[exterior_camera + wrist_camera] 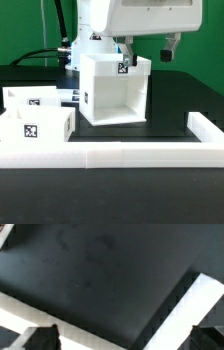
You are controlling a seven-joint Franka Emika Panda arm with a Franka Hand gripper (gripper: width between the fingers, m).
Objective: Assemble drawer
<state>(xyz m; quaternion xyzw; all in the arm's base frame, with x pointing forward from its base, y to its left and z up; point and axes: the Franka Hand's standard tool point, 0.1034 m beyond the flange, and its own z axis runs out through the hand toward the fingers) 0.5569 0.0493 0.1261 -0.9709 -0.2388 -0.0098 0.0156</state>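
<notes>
Claw (149,50), jaws wide, near top edge of housing (105,95)

A matte black tabletop (110,195) fills the foreground. A long low white plastic border wall (130,155) crosses it from the exterior view's left edge to its right. At the right end the wall turns a corner and runs a short way toward the rear. The dark surface lies on both sides of the wall. Behind the table stands a plain bright green backdrop (22,28), with thin black cables (40,53) arching across it at the exterior view's left. In the wrist view the tabletop looks faintly smudged, with a dull sheen.
</notes>
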